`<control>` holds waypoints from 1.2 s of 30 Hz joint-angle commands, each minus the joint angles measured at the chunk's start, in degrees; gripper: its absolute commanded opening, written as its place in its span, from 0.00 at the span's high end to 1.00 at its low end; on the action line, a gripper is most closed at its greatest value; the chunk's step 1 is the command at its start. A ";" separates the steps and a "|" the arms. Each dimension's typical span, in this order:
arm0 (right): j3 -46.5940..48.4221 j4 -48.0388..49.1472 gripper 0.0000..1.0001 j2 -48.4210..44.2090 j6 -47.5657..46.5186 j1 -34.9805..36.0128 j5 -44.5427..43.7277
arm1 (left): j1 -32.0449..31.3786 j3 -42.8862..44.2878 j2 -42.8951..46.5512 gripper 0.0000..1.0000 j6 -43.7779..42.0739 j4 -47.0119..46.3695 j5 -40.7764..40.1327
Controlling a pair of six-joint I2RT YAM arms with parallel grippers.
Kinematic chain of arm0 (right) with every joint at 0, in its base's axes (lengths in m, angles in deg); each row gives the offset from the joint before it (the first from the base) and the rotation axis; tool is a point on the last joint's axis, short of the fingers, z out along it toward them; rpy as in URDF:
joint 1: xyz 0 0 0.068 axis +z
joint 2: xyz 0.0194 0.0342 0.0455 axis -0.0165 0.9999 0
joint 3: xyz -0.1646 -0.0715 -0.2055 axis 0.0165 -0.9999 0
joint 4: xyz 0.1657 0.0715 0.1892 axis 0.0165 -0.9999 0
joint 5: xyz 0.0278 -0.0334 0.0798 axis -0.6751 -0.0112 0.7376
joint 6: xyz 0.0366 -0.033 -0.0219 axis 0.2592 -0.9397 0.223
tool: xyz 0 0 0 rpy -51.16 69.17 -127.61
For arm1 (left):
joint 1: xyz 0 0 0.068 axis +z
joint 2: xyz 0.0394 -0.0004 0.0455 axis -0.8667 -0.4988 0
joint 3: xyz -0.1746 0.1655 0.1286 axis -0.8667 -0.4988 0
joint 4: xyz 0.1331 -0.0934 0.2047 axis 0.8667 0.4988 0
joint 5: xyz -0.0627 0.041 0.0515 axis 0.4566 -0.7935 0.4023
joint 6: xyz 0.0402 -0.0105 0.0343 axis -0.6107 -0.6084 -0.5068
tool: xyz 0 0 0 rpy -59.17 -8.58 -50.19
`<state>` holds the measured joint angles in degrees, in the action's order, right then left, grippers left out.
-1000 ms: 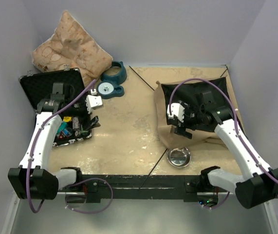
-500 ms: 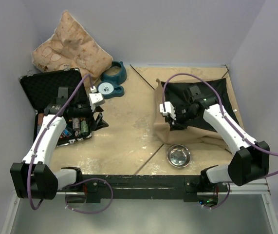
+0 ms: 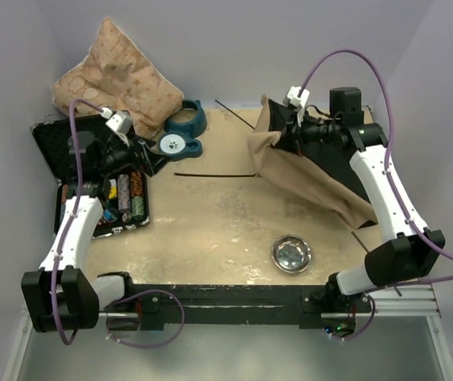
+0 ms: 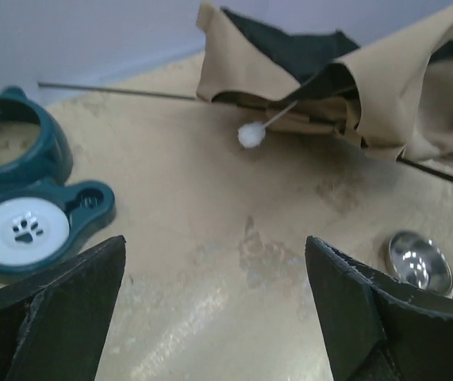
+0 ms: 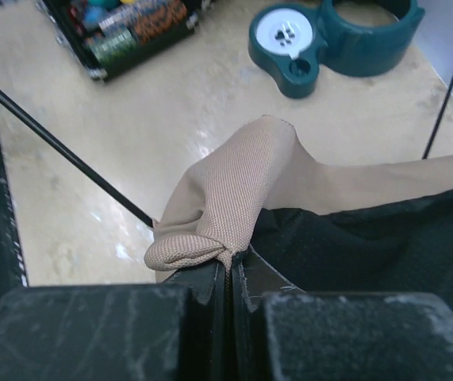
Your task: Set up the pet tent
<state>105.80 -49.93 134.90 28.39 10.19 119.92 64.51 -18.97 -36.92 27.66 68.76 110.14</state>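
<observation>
The pet tent (image 3: 305, 171) is a tan fabric heap with black lining at the right of the table, its left edge pulled up off the surface. My right gripper (image 3: 283, 135) is shut on a fold of that tan fabric (image 5: 250, 182), with the jaws (image 5: 230, 266) pressed together on the cloth. A thin dark pole (image 3: 214, 175) sticks out of the tent to the left, up off the table. In the left wrist view the tent (image 4: 369, 71) sits ahead with its white pom-pom (image 4: 250, 135) dangling. My left gripper (image 3: 143, 151) hovers over the black case, open and holding nothing (image 4: 214, 270).
A tan star-patterned pillow (image 3: 115, 75) leans at the back left. A teal pet feeder (image 3: 182, 131) stands beside it. An open black case (image 3: 91, 171) with small items lies at the left. A steel bowl (image 3: 291, 253) sits near the front.
My right gripper shut on the tent's fabric and raised it toward the back. The left arm drew back over the case. A pole now juts from the lifted tent over mid-table.
</observation>
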 commanded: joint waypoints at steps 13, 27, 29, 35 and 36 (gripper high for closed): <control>16.29 2.93 1.00 9.19 16.66 -2.78 14.94 | -3.90 -13.86 9.02 0.04 31.68 -60.47 11.37; 28.34 -9.48 1.00 12.63 10.76 -3.58 16.18 | -14.26 0.73 1.38 0.30 40.82 -73.66 0.21; 29.05 -10.01 1.00 12.72 10.67 -3.58 16.62 | -16.19 1.44 0.24 0.39 40.91 -74.89 0.21; 27.65 -9.31 1.00 11.58 11.46 -3.58 17.58 | -19.01 1.71 -2.49 0.60 43.36 -78.14 0.82; 27.56 -9.05 1.00 11.57 11.89 -3.58 18.02 | -19.28 1.79 -3.01 0.61 43.98 -79.02 0.91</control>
<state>132.09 -60.49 148.12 39.55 6.80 133.69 46.28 -19.27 -38.38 69.14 0.00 112.02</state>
